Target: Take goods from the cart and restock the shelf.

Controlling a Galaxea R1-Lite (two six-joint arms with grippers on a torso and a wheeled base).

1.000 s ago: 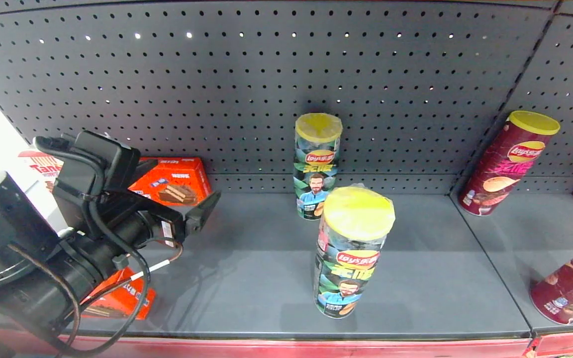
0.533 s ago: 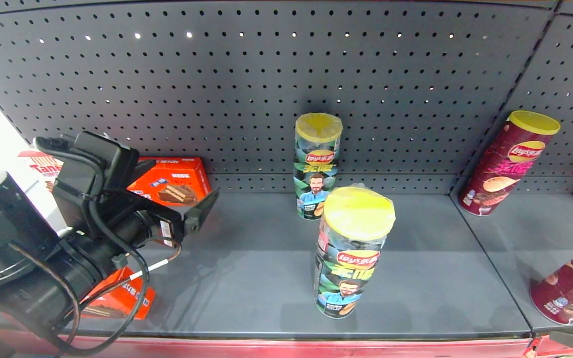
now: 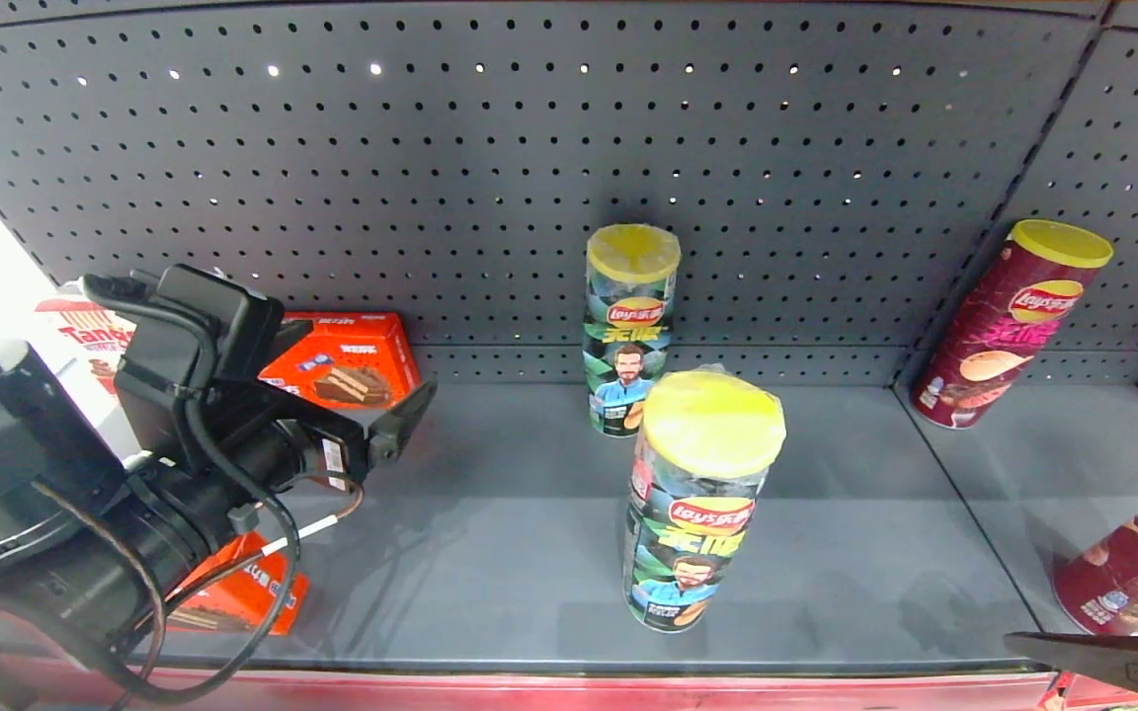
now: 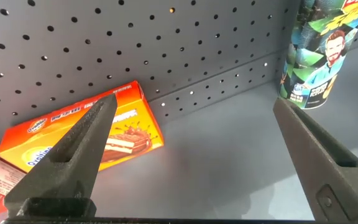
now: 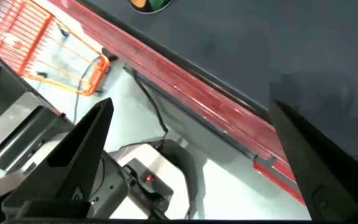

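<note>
Two green chip cans with yellow lids stand on the grey shelf, one at the back and one nearer the front. The back can also shows in the left wrist view. My left gripper hovers over the shelf's left part, open and holding nothing, facing an orange wafer box. My right gripper sits low at the shelf's front right edge, open and holding nothing, above the red shelf lip. An orange wire cart stands below.
An orange wafer box lies at the back left and another orange box at the front left. Two maroon chip cans stand in the right bay. A perforated back panel closes the shelf.
A finger of my right gripper has come into the head view at the bottom right, moving leftward. My left arm has shifted slightly to the right. The cans have not moved.
</note>
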